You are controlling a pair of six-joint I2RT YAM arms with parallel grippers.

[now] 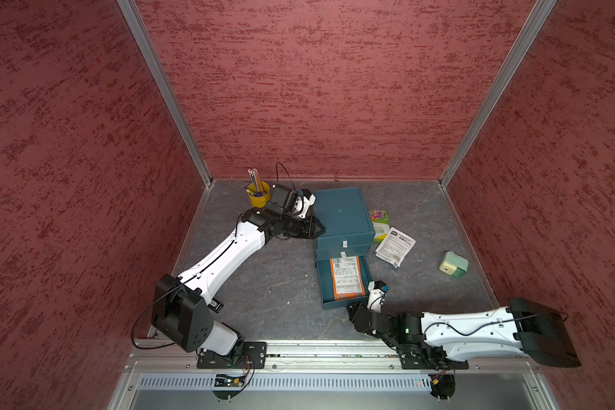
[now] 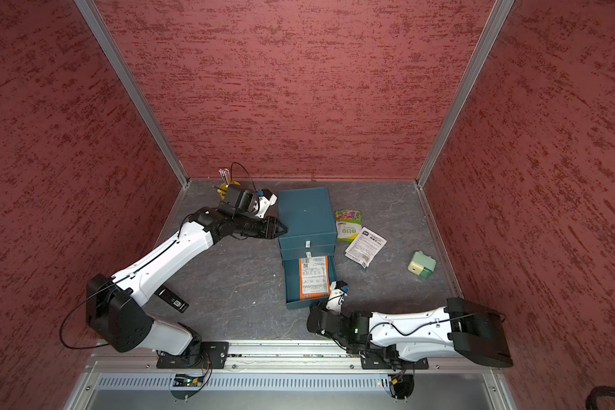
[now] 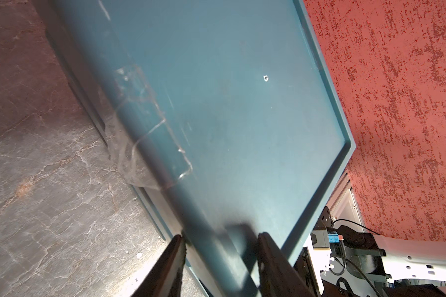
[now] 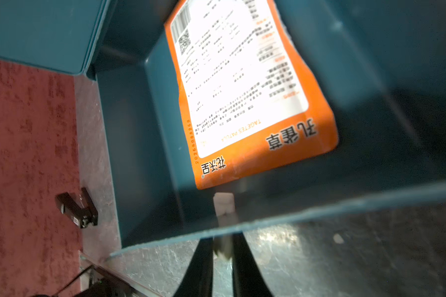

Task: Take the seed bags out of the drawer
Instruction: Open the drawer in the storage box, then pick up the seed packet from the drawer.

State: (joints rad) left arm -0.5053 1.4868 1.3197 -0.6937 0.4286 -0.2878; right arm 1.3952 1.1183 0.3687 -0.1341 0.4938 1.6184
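Whether the right pincer point(image 4: 223, 239) straddling the drawer's point(image 4: 139, 154) pull tab point(image 4: 223, 250) gripped it was unclear; it should clear the front wall point(image 4: 319, 210) before pinching the orange-edged seed bag point(image 4: 242, 90).

A yellow cup point(image 1: 259, 199) holding pencils point(image 1: 253, 175) stands upright near the far left corner of the grey marbled table point(image 1: 270, 284). A pale green boxy block point(image 1: 453, 264) sits alone toward the right side, well apart from the cup. Red textured walls point(image 1: 316, 88) joined by aluminium corner posts point(image 1: 164, 92) enclose three sides. An aluminium rail point(image 1: 316, 349) runs along the near edge.
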